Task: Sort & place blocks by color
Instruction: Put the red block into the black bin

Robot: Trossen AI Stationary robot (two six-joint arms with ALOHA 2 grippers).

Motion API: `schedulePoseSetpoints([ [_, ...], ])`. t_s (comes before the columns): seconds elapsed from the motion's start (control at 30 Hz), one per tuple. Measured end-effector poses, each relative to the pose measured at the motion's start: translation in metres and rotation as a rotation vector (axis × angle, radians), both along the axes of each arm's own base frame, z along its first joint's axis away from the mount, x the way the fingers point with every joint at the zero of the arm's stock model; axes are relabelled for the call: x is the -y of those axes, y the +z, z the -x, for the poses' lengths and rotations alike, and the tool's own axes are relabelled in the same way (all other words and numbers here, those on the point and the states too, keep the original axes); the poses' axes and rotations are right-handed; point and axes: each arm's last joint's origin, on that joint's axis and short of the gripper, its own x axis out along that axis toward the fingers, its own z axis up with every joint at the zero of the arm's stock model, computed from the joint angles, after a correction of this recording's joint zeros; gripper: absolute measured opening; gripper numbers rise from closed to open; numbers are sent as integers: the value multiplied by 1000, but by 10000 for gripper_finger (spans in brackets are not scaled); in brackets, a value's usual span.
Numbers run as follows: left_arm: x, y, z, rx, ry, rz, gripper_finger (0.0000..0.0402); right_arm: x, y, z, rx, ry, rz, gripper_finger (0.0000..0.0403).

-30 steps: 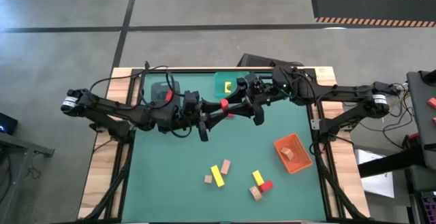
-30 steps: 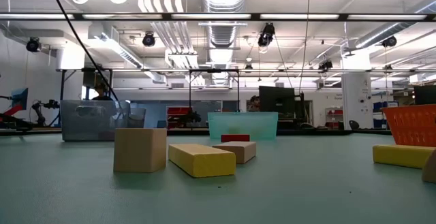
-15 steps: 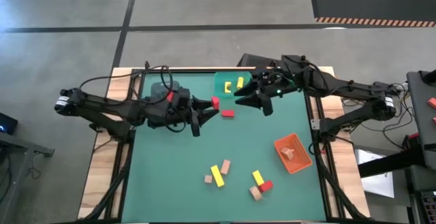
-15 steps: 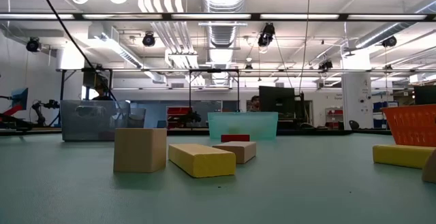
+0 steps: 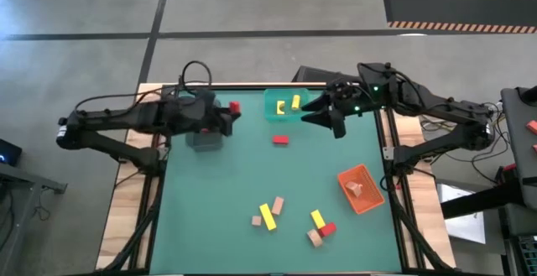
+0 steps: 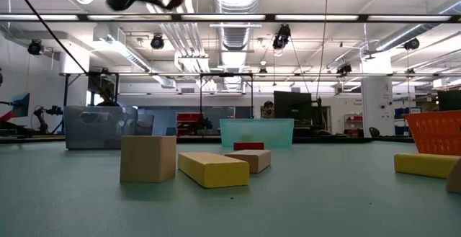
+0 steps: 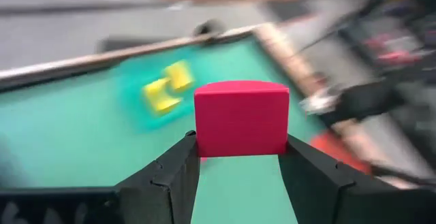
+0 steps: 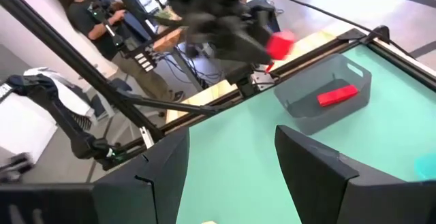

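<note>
My left gripper (image 5: pixel 228 113) is shut on a red cube (image 5: pixel 234 106) and hangs in the air beside the grey bin (image 5: pixel 204 138), toward its far right corner. The right wrist view shows that cube (image 8: pixel 279 43) above the grey bin (image 8: pixel 320 98), where a red bar (image 8: pixel 337 93) lies on the bin floor. My right gripper (image 5: pixel 312 117) is open and holds nothing, next to the teal bin (image 5: pixel 284 105) with its yellow blocks. Another red bar (image 5: pixel 280 139) lies flat on the mat. Tan, yellow and red blocks (image 5: pixel 268 216) lie near the near edge. My left gripper pinches the red cube (image 7: pixel 240 118) between its two fingers, one finger (image 7: pixel 174 176) on each of two opposite side faces. The cube is lifted clear of the table and stands out past the fingertips.
The orange bin (image 5: pixel 361 189) sits toward the table's right and holds a tan block. A second group of yellow, red and tan blocks (image 5: pixel 320 225) lies near the near edge. In the low view a tan cube (image 6: pixel 148 158) and a yellow bar (image 6: pixel 212 168) are nearest.
My left gripper has carried the red cube from the middle of the table toward the left and far edge, up to the grey bin. My right gripper has drawn back toward the table's right and far edge, away from the cube. The red bar on the mat has stayed put.
</note>
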Motion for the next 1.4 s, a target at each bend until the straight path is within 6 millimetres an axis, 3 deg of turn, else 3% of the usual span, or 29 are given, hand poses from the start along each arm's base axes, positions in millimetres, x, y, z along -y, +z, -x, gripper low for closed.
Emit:
schedulePoseSetpoints([
  [0.23,-53,-43,24,-436,158,274,166,0,0,0,0,-11,-7,208],
  [0.4,-85,-70,36,-735,199,370,166,1,-2,-3,-9,-25,-5,208],
  [0.7,-134,-119,28,-974,107,513,166,3,-8,-11,-33,-25,-9,208],
  [1.03,-154,-169,12,-1170,0,609,166,4,-13,-18,-56,-25,-14,208],
  [1.4,-156,-172,10,-1179,-23,597,167,4,-14,-19,-59,-26,-17,208],
])
